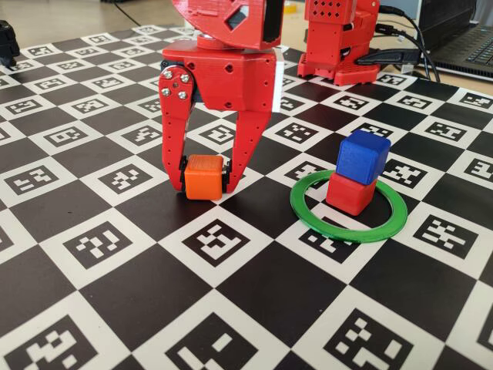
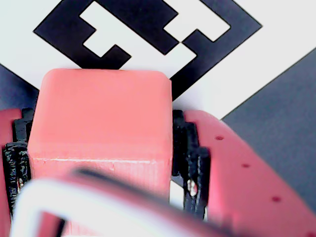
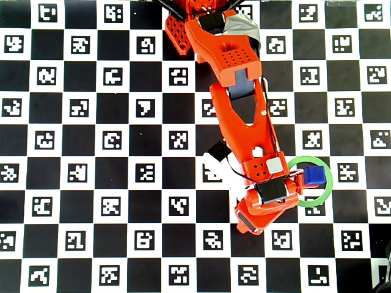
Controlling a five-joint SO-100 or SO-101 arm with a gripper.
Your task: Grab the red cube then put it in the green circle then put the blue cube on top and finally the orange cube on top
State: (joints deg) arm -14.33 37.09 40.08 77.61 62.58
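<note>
I'm pinching the orange cube [image 1: 204,176] in my claw [image 1: 204,179] on the counter [image 1: 254,293], at nine o'clock from the green circle [image 1: 348,231]. Next I'm lifting it onto the blue cube [image 1: 363,157], stacked on the red cube [image 1: 350,193].

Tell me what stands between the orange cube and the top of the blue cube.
Nothing visible. The claw is shut on the orange cube, down at the checkered board. In the fixed view only bare board lies between it and the blue cube, stacked on the red cube inside the green circle.

Orange cube [image 1: 204,176], blue cube [image 1: 363,157], red cube [image 1: 351,193], green circle [image 1: 348,227], black-white checkered board [image 1: 254,285].
</note>
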